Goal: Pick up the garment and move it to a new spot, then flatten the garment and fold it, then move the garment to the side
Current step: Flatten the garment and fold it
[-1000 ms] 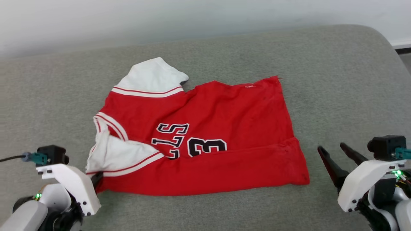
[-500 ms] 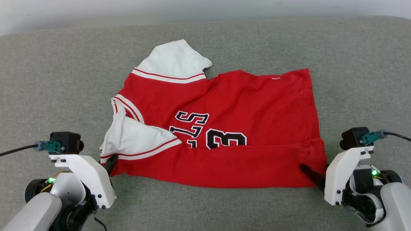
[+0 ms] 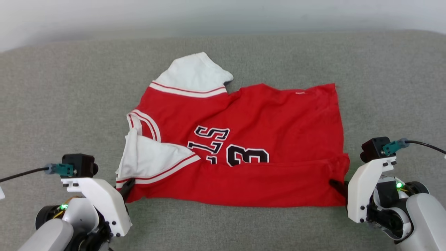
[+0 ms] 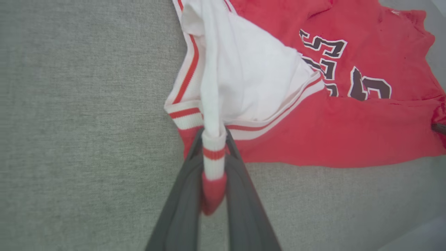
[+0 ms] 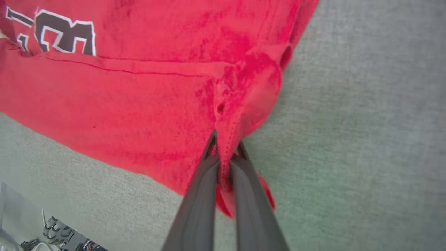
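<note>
Surface: grey woven cushion [image 3: 69, 90], broad, with a pale wall [image 3: 209, 14] beyond its far edge
Jersey position: the red jersey [image 3: 278, 118] lies spread mid-cushion, between the two arms
Long axis: runs left to right across the head view, with neck and sleeves toward the robot's left and the hem [image 3: 339, 118] toward its right
Sleeves: the far white sleeve [image 3: 195, 73] sticks out toward the wall; the near white sleeve [image 3: 150, 162] is folded in over the chest
Print: black, white-outlined letters and number [image 3: 244, 155], sideways to the head camera; the lower part is covered by a folded-over red band [image 3: 244, 184] along the near edge
Head view: gives the whole outline, but both grips sit mostly behind the white wrist housings [image 3: 104, 202]
Left gripper [image 4: 213, 134]: left wrist view shows the fingers pinched on the striped trim at the near sleeve corner, with cloth bunched between them
Right gripper [image 5: 226, 141]: right wrist view shows the fingers narrow, clamped on the near hem corner, with red fabric puckered at the tips
Right wrist extra: cushion edge at lower left, with dark hardware [image 5: 52, 233] beyond it, too small to identify
Room: bare cushion on every side, widest to the robot's left and right; the far sleeve tip lies near the back edge, and a narrower strip is free on the robot's side
</note>
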